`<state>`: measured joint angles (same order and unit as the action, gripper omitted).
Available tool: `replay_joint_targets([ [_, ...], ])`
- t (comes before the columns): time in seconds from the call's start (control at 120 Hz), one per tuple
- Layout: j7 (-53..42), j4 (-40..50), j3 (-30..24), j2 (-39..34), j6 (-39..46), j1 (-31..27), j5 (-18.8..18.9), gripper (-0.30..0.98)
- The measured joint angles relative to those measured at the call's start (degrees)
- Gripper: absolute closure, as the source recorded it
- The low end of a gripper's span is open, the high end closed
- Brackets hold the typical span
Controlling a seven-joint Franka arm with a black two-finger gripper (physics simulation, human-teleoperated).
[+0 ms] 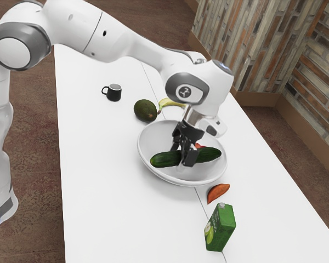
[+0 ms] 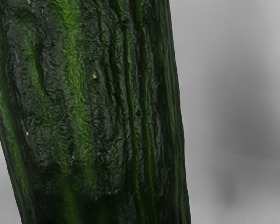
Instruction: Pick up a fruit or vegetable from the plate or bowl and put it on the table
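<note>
A dark green cucumber (image 2: 93, 112), its wrinkled skin streaked lengthwise with brighter green and dotted with a few small pale specks, shows against the pale grey inside of the bowl (image 2: 200, 42), softly shaded beside it.

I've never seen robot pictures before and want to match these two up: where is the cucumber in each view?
Exterior view: the cucumber lies across the white bowl, around the middle of the picture, partly hidden by the gripper.
Wrist view: the cucumber is seen very close up, running from edge to edge.
Shared landmark: apparently the bowl's pale inside, beyond the cucumber.
</note>
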<state>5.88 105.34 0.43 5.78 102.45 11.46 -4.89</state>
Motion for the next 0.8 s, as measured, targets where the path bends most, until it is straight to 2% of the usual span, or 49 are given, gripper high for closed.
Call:
replay_joint_targets([
  [0.8,-0.09,0.5,0.1,1.26,0.36,-0.91,0.32,0.0],
])
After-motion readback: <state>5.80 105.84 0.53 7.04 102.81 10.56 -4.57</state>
